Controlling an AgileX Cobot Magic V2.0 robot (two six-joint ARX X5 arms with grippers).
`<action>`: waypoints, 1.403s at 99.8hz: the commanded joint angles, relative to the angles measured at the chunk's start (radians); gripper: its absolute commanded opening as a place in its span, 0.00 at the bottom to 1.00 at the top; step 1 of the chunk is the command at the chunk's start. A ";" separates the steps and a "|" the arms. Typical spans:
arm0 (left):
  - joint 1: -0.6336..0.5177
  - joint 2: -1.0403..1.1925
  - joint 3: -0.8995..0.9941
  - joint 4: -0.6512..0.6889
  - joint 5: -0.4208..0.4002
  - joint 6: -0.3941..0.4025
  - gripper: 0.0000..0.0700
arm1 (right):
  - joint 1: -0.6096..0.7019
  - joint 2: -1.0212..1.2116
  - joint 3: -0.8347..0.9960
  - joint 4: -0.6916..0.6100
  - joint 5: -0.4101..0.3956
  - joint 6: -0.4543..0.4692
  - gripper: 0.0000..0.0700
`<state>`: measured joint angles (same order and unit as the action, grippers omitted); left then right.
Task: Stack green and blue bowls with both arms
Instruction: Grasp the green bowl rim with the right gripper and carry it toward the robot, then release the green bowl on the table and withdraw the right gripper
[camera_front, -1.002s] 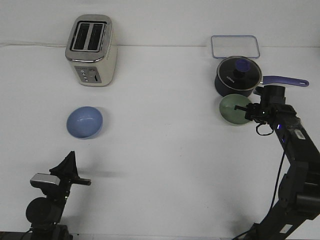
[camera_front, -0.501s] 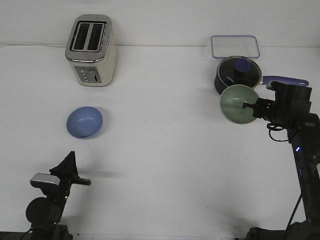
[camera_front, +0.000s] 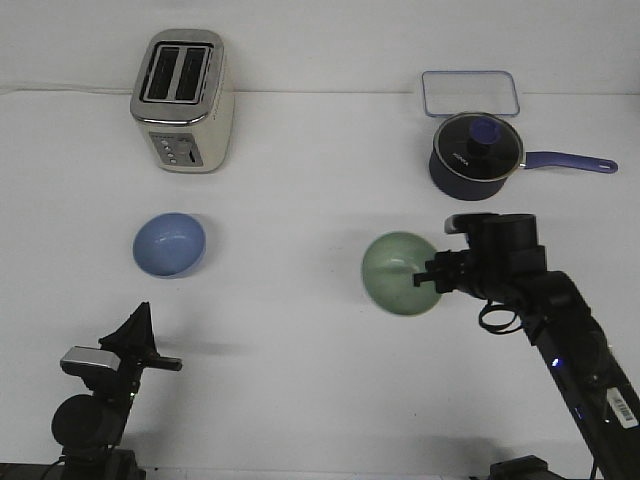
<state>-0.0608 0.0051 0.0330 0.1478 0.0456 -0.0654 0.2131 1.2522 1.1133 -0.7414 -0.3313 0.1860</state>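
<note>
Pinching the green bowl by its rim, tilted above mid-surface, the right hand is clamped on something glossy, rigid, probably light and chippable, while the blue bowl sits well apart near the idle left hand, which is shut on nothing.

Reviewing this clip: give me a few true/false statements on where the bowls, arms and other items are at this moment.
1. The right gripper holds the green bowl by its rim. True.
2. The blue bowl is already nested in the green one. False: it sits alone on the table.
3. The saucepan has its lid on. True.
4. The left gripper grips the blue bowl. False: it is apart from it, nearer the camera.
</note>
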 joint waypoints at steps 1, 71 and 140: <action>0.002 -0.002 -0.018 0.011 0.000 0.001 0.02 | 0.056 0.007 -0.019 0.021 0.019 0.027 0.00; 0.002 -0.002 -0.018 0.011 0.000 0.001 0.02 | 0.491 0.123 -0.197 0.219 0.228 0.131 0.00; 0.002 -0.002 -0.018 0.011 0.000 -0.007 0.02 | 0.492 0.200 -0.197 0.285 0.229 0.112 0.42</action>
<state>-0.0608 0.0051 0.0330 0.1482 0.0452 -0.0669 0.7032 1.4559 0.9092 -0.4656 -0.0978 0.3031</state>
